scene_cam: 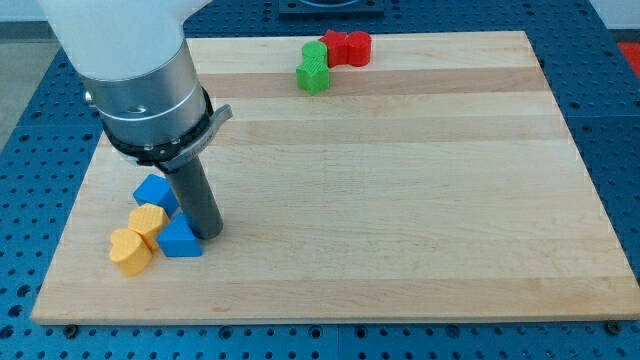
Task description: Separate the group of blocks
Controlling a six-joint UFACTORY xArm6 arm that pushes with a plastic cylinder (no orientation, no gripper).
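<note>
Wooden board point(400, 200), my tip point(209, 234) touching blue triangle point(181, 240)

Lower-left cluster, four blocks touching: blue cube point(153, 190) at 12 o'clock, yellow hexagonal block point(148, 220) in the middle, yellow heart point(129, 251) at 7 o'clock, blue triangle point(180, 238) at 4 o'clock. My tip point(209, 233) presses the triangle's 3 o'clock side

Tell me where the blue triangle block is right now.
The blue triangle block sits near the view's bottom left of the wooden board, directly left of my tip and touching the yellow block on its left.
</note>
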